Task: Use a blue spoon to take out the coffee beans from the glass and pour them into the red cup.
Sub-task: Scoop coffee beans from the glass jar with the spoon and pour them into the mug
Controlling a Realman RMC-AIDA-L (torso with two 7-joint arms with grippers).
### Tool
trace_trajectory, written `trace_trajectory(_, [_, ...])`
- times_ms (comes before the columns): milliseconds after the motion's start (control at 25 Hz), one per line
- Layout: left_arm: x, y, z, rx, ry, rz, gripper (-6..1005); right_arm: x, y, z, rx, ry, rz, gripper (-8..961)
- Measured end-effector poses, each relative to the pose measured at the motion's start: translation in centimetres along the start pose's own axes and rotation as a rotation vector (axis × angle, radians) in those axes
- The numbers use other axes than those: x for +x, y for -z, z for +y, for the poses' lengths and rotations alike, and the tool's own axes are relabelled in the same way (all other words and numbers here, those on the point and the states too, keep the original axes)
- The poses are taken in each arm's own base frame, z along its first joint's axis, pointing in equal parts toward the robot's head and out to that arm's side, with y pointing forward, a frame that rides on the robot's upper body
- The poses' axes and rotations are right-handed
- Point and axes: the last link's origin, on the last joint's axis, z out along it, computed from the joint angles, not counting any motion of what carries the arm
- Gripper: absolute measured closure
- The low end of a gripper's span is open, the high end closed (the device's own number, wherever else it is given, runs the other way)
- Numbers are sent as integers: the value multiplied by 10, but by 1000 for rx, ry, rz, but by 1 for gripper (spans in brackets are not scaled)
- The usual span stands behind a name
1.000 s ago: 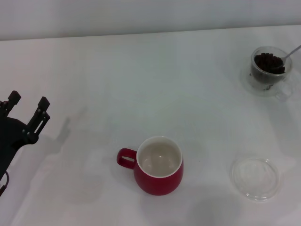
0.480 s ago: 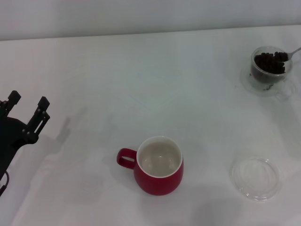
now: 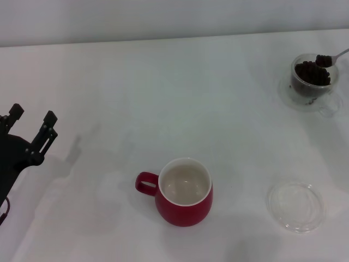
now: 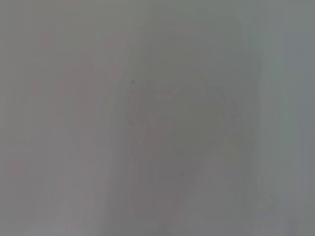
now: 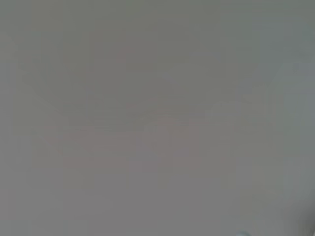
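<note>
The glass (image 3: 305,94) stands at the far right of the white table, full of coffee beans (image 3: 310,74). Just above its rim hovers the metal bowl of the spoon (image 3: 324,59), loaded with a few beans; its neck runs off the right edge, so the handle and my right gripper are out of view. The red cup (image 3: 185,203) stands near the front centre, its cream inside bare, its handle pointing left. My left gripper (image 3: 34,113) is parked at the far left, open and holding nothing. Both wrist views show only a blank grey surface.
A flat clear round dish (image 3: 296,206) lies at the front right, between the red cup and the table's right side. The white table (image 3: 163,98) stretches between the glass and the cup.
The spoon's bowl has lifted out of the glass with beans on it and now sits above the rim. The left arm has not moved.
</note>
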Motion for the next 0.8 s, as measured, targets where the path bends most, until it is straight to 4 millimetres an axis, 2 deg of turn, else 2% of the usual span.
trace_trajectory(400, [1,-1,-1,3,-1,4,271,12,19,3,-86,-7,52,788])
trace_trajectory(800, [2,-2,-1,-5,-4,5,271,33,37,7,-167,-20,141,787])
